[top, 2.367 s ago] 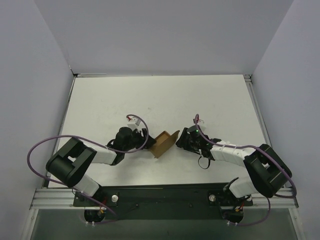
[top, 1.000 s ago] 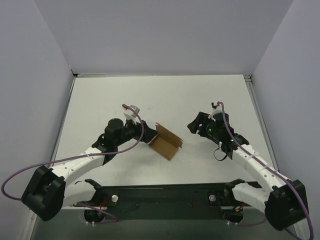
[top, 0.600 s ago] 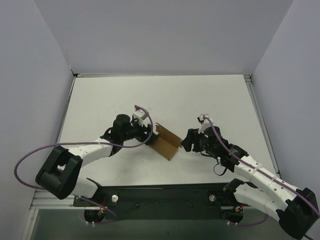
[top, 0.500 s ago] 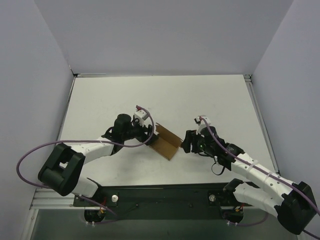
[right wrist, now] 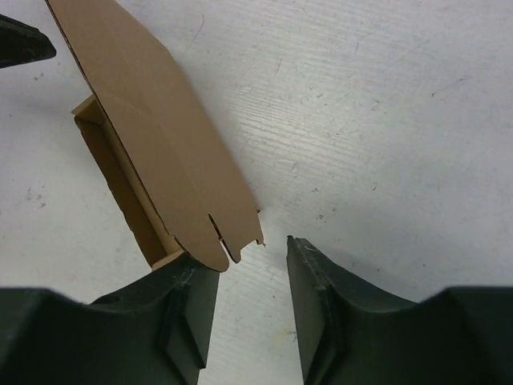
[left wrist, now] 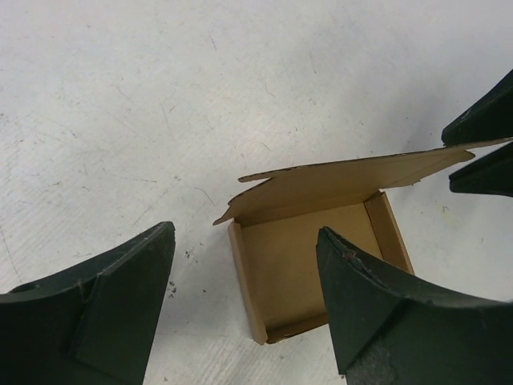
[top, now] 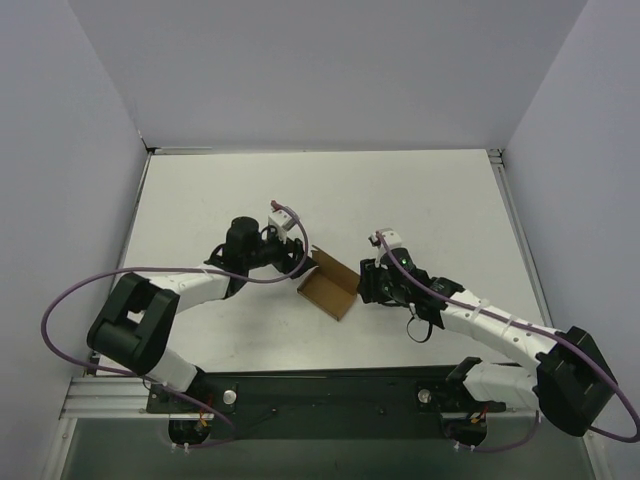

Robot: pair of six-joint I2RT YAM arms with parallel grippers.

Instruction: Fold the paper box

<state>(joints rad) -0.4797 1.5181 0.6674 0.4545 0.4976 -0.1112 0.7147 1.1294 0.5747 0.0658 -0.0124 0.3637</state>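
The top view showed the box (top: 330,290) lying on the table (top: 200,200) between the two arms, near the front middle. The left gripper (top: 295,262) was at its left corner and the right gripper (top: 366,284) at its right. From there both sets of jaws were too dark and small to read.

The left wrist view filled that in. The left gripper (left wrist: 244,237) had its fingers spread wide, one (left wrist: 112,313) over bare table (left wrist: 160,96) and the other (left wrist: 385,313) covering the box's (left wrist: 313,257) near right corner. Nothing was clamped. This view looked into the box: a shallow tray with low walls, only its brown floor showing, and a flap (left wrist: 337,180) raised along the far side. At the right edge two dark tips of the right gripper (left wrist: 479,151) stood either side of the flap's corner.

The right wrist view showed the flap (right wrist: 152,136) from outside, leaning over the tray and hiding most of it. Its notched corner sat at the mouth of the right gripper (right wrist: 248,261), whose fingers were apart with table (right wrist: 385,120) visible between them, not closed on the card. Whether a finger (right wrist: 188,309) touched the flap was unclear. A tip of the left gripper (right wrist: 20,44) was cut off at the top left.
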